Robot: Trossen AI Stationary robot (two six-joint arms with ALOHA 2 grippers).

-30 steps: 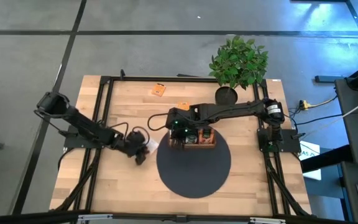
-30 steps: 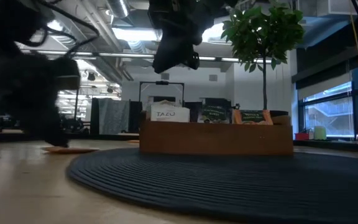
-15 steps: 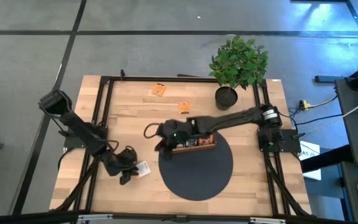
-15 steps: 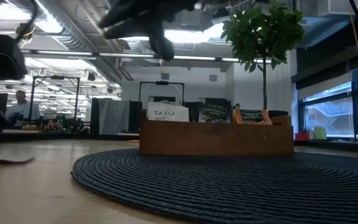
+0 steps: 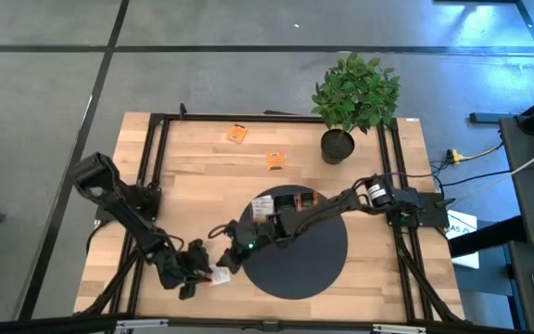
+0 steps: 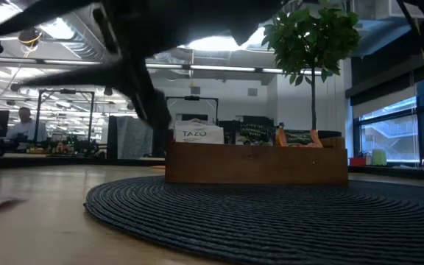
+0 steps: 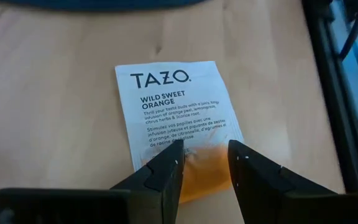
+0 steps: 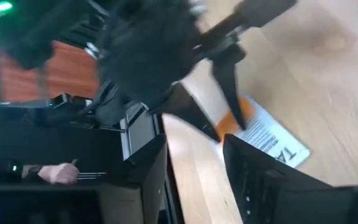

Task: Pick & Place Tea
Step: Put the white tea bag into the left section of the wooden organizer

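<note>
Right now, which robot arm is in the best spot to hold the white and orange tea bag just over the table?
Probably the left. The left gripper already holds the sachet, fingers at its orange end. The right gripper is close beside it, but the sachet is off to one side of its fingers.

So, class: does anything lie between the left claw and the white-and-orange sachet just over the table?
Nothing visible does. The left claw is closed on the sachet's orange end, just over bare wood.

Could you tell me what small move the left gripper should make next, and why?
Probably keep its hold and steady the sachet. The left gripper grips the orange end of the white-and-orange Tazo sachet, just over the wooden table. The right gripper is close by, so go slowly.
</note>
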